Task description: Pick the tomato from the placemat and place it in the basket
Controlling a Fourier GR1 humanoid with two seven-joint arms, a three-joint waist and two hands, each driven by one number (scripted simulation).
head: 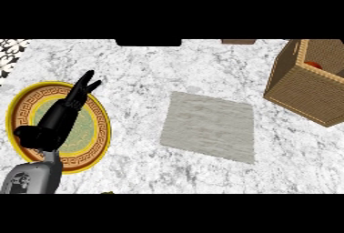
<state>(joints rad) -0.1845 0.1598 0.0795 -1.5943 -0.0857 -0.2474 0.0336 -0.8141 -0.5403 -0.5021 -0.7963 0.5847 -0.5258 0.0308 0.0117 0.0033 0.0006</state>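
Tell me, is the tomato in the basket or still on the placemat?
In the basket. A red tomato shows inside the wicker basket at the right, and the grey placemat lies bare.

Round plate [96, 119] with yellow rim, brown key-pattern band and pale green centre, lying flat at near left on white-grey marbled counter [168, 63]. Small brown object [238, 41] at far edge, right of centre, cut off.
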